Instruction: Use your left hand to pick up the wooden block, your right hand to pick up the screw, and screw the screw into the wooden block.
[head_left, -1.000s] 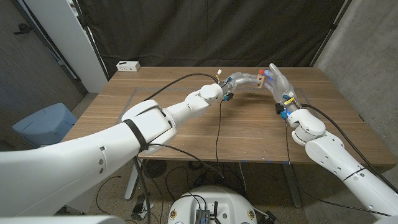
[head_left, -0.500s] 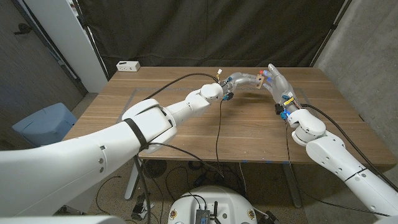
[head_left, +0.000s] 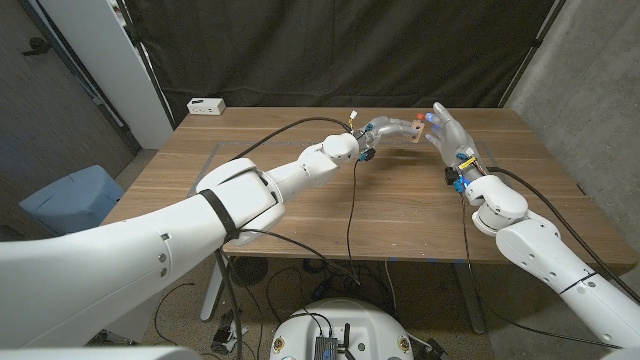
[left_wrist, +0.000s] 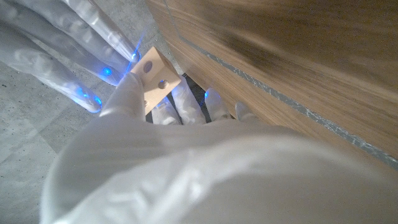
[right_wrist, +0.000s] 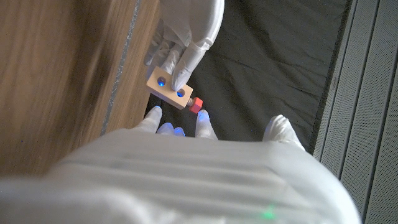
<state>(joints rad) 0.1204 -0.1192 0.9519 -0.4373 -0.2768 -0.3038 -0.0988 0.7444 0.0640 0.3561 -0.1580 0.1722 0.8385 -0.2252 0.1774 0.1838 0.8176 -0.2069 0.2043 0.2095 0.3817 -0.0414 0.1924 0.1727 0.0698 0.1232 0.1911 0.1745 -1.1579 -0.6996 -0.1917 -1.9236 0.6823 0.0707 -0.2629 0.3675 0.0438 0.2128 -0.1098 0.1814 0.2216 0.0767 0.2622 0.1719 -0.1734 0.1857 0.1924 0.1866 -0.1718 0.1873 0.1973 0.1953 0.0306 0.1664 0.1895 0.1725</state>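
Note:
Above the table's far middle, my left hand (head_left: 385, 129) pinches a small pale wooden block (head_left: 414, 130) with round holes in its face. In the left wrist view the block (left_wrist: 154, 77) sticks out past my left hand (left_wrist: 155, 155). A red screw (right_wrist: 196, 104) sits at the block's (right_wrist: 168, 88) end, also seen as a red spot (head_left: 430, 117) in the head view. My right hand (head_left: 446, 132) stands upright right beside the block, a fingertip just beside the screw's head and thumb apart. Its fingers (left_wrist: 68, 43) reach in opposite the block.
A white box (head_left: 206, 105) lies at the table's back left corner. Black cables (head_left: 352, 200) run across the tabletop (head_left: 300, 210) from my left wrist to the front edge. A blue seat (head_left: 70, 200) stands left of the table. A dark curtain hangs behind.
My right hand has turned slightly at the screw and its wrist has drifted a little to the right. The left hand and the block have stayed put.

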